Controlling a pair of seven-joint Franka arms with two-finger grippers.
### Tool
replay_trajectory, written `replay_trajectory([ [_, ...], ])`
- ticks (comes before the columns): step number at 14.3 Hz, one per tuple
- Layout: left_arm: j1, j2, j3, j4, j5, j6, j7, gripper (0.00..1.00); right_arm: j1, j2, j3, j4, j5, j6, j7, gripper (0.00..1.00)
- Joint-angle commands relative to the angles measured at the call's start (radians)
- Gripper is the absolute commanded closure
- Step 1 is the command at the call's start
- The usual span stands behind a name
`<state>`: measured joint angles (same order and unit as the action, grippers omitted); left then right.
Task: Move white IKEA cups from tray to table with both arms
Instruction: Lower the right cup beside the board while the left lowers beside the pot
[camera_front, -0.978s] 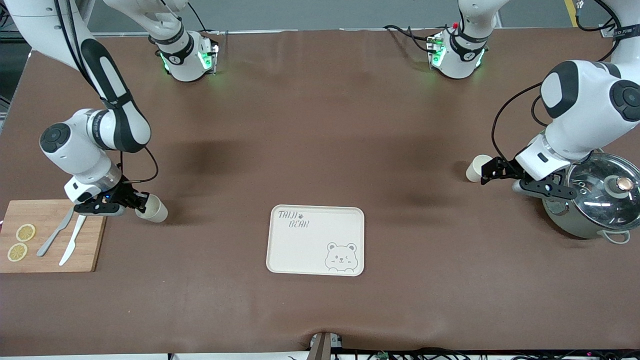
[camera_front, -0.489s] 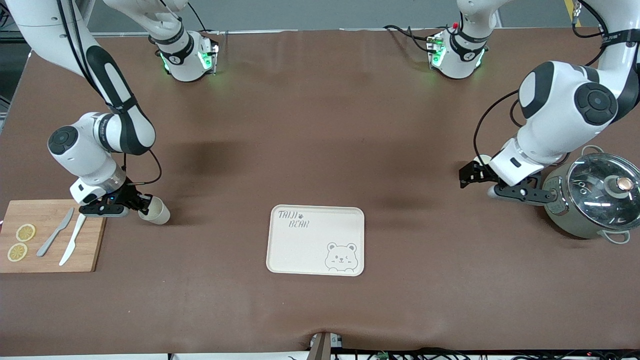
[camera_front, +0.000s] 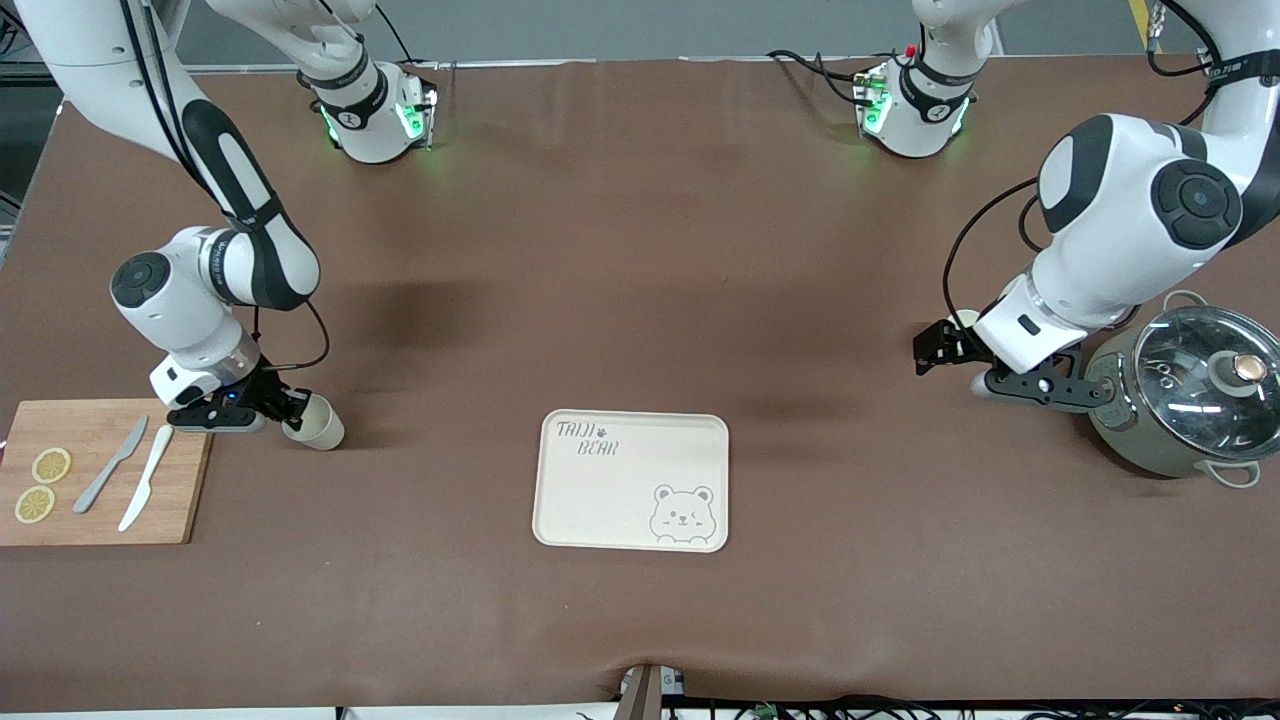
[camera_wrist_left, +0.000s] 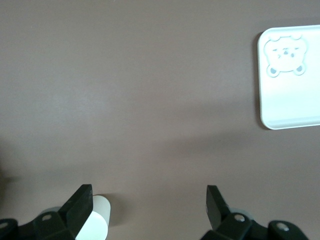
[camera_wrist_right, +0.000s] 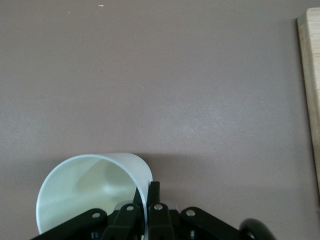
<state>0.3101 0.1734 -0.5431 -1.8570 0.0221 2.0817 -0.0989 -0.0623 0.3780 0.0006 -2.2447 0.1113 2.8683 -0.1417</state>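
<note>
One white cup (camera_front: 322, 429) is tilted, low over the table beside the wooden board. My right gripper (camera_front: 290, 415) is shut on its rim, one finger inside and one outside, as the right wrist view (camera_wrist_right: 148, 197) shows on the cup (camera_wrist_right: 90, 192). The second white cup (camera_front: 963, 319) stands near the pot, mostly hidden by my left gripper (camera_front: 950, 366). In the left wrist view the left gripper (camera_wrist_left: 148, 207) is open wide, and this cup (camera_wrist_left: 98, 224) stands on the table, far below the fingers. The bear tray (camera_front: 632, 480) lies between the arms, nearer the front camera.
A wooden board (camera_front: 100, 505) with two knives and lemon slices lies at the right arm's end; its edge shows in the right wrist view (camera_wrist_right: 310, 90). A steel pot with glass lid (camera_front: 1190, 390) stands at the left arm's end. The tray also shows in the left wrist view (camera_wrist_left: 292, 95).
My left gripper has moved off the pot's side toward the second cup, which it now mostly covers. My right gripper has lowered its cup slightly.
</note>
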Motion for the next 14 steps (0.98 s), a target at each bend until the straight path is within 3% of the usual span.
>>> replay_trajectory([
  [1,-0.137,0.011,0.136,0.068,0.029,-0.064,-0.021,0.00,0.007,-0.005,-0.001,-0.013,0.028,0.017,-0.006,0.91],
  [4,-0.158,0.015,0.155,0.096,0.021,-0.075,-0.021,0.00,0.004,-0.001,0.001,-0.012,0.028,0.019,-0.006,0.39],
  [5,-0.172,0.015,0.173,0.105,0.021,-0.084,-0.021,0.00,0.004,-0.001,0.001,-0.010,0.028,0.017,-0.006,0.32],
  [6,-0.183,0.014,0.187,0.117,0.019,-0.095,-0.021,0.00,0.002,-0.001,-0.001,-0.010,0.028,0.017,-0.006,0.10],
  [7,-0.189,0.015,0.192,0.137,0.019,-0.115,-0.021,0.00,0.001,-0.001,0.001,-0.010,0.028,0.017,-0.007,0.00],
  [11,-0.204,0.020,0.198,0.200,0.021,-0.189,-0.021,0.00,-0.001,-0.013,-0.001,0.007,0.028,0.002,-0.019,0.00],
  [14,-0.207,0.012,0.215,0.223,0.027,-0.213,-0.016,0.00,-0.005,-0.054,-0.002,0.054,0.027,-0.151,-0.019,0.00],
])
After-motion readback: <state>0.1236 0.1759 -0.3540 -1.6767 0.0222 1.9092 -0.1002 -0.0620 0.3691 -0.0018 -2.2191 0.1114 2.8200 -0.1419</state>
